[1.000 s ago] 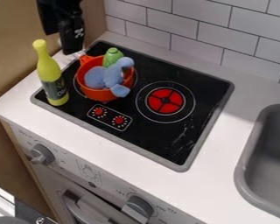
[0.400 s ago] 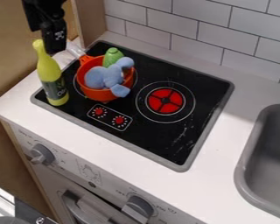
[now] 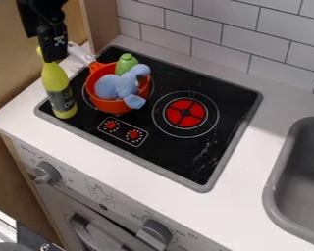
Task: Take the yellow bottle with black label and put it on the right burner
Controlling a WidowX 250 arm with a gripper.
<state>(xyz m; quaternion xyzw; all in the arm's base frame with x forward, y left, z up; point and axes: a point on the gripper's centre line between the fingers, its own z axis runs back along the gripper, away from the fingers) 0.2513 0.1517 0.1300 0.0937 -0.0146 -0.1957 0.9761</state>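
And here's the back wall [image 3: 219, 34], white tiles w/ dark grout, wood panel [image 3: 100, 24] at its L end. White c'top [image 3: 248, 157] in front, grey sink [image 3: 270, 193] set in at R. Below, pale cabinet front [image 3: 123, 211] w/ 2 grey knobs [image 3: 47, 173], plus oven handle [image 3: 88, 235]. Brown surface [image 3: 9, 171] far L.

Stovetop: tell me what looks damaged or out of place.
Pale streaks, perhaps scuffs, mark the black stovetop between the right burner and its front right corner. A blue plush toy sits in the orange pot, odd for cookware.
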